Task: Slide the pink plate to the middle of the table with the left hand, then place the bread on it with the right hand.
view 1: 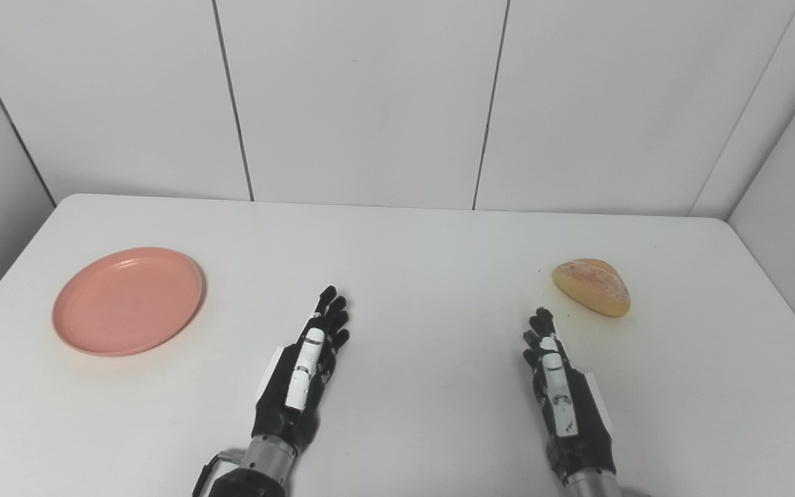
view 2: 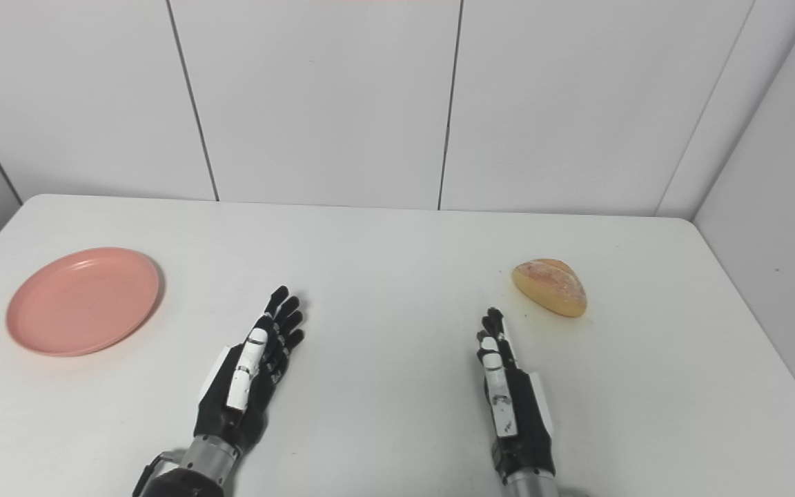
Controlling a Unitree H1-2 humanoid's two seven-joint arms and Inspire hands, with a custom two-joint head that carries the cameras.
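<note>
A pink plate (view 1: pixel 128 300) lies empty on the left side of the white table (view 1: pixel 411 255). A golden bread roll (view 1: pixel 591 286) lies on the right side. My left hand (view 1: pixel 304 369) is open and empty, fingers stretched forward, on the table right of the plate and well apart from it. My right hand (view 1: pixel 557 390) is open and empty too, its fingertips (view 1: pixel 541 322) a short way below and left of the bread, not touching it.
White wall panels (view 1: pixel 370 96) stand behind the table's far edge, and side walls close in at left and right. The table's rounded far corners show at both sides.
</note>
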